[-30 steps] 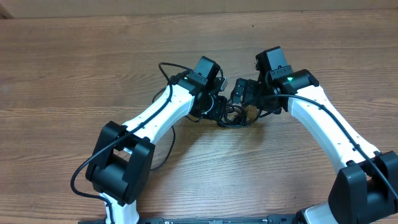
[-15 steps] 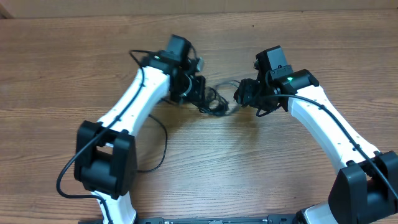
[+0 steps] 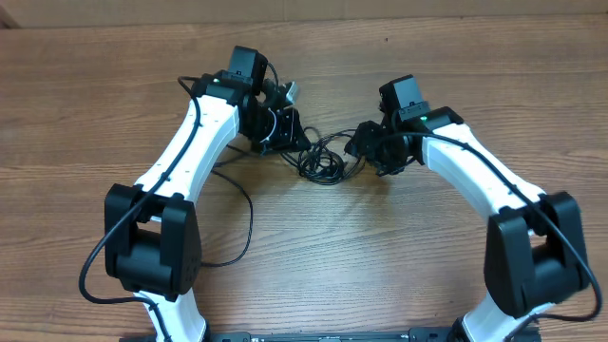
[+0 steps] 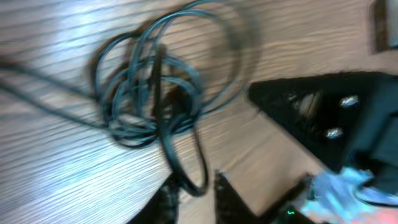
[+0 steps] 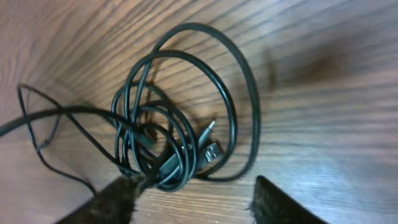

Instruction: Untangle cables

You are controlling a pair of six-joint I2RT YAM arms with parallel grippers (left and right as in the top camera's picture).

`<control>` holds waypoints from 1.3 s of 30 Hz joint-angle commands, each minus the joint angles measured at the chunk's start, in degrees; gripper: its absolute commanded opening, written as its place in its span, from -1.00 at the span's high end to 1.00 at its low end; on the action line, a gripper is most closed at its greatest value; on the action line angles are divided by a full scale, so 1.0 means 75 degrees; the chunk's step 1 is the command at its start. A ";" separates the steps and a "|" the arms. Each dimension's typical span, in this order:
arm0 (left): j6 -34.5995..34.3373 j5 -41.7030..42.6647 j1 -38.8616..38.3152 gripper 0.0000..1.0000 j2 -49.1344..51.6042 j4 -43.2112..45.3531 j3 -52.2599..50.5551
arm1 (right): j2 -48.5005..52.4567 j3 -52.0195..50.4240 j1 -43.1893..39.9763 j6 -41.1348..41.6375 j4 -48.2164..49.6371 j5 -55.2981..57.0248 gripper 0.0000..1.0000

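The cables [image 3: 323, 163] are thin black cords bunched in a small coil on the wood table between my two grippers. In the left wrist view the coil [image 4: 149, 93] lies ahead of my left gripper [image 4: 194, 186]. Its fingers are nearly together, with a small loop of cable loose at their tips. In the overhead view my left gripper [image 3: 285, 133] is just left of the coil, with a strand running from it to the coil. My right gripper [image 3: 366, 147] is at the coil's right edge. In the right wrist view it [image 5: 199, 199] is about half open, and the coil [image 5: 180, 130] with small plug ends touches its left finger.
The thicker black wire of the left arm [image 3: 242, 214] loops over the table beside that arm. The wood table [image 3: 313, 266] stretches all round. Both white arms reach in from the near edge and meet near the middle.
My left arm has swung left and away from the middle, and the coil has slid left with it. My right gripper has shifted slightly left and is closing.
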 commanded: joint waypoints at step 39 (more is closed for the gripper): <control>-0.0507 -0.1239 0.0353 0.18 -0.1169 -0.1658 0.3314 | 0.0764 0.1180 -0.0455 -0.0388 -0.0565 -0.1399 0.11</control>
